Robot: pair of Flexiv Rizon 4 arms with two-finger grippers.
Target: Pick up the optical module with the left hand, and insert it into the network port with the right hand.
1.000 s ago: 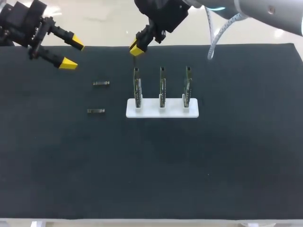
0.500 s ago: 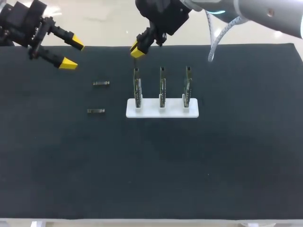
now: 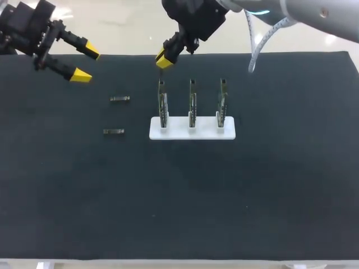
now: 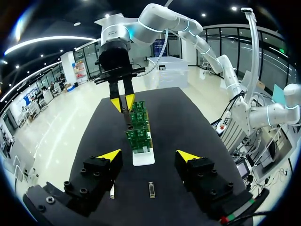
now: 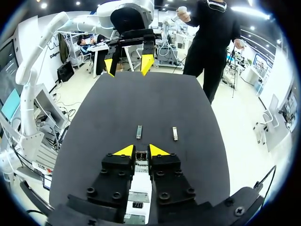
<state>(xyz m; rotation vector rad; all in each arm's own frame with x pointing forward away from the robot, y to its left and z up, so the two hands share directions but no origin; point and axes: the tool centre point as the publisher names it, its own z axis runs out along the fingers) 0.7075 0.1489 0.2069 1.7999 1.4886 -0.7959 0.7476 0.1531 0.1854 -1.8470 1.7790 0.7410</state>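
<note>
Three upright port boards (image 3: 192,103) stand in a white base (image 3: 192,133) at mid-table. My right gripper (image 3: 164,58) hangs just above the leftmost board (image 3: 162,101), shut on a small optical module (image 5: 140,157) that shows between its yellow tips; the left wrist view has the module (image 4: 126,111) pointing down at the board top. Two more optical modules (image 3: 119,98) (image 3: 113,131) lie flat to the left of the base. Over the table's far left corner, my left gripper (image 3: 87,63) is open and holds nothing. In its own view the left gripper (image 4: 148,155) looks towards the base (image 4: 143,159).
A black mat (image 3: 179,202) covers the whole table. The middle and right boards (image 3: 222,101) stand close beside the leftmost one. In the right wrist view the loose modules (image 5: 139,132) (image 5: 175,133) lie ahead of the fingers.
My right gripper has edged slightly to the right and towards the front above the leftmost board. The left arm and the loose modules have not moved.
</note>
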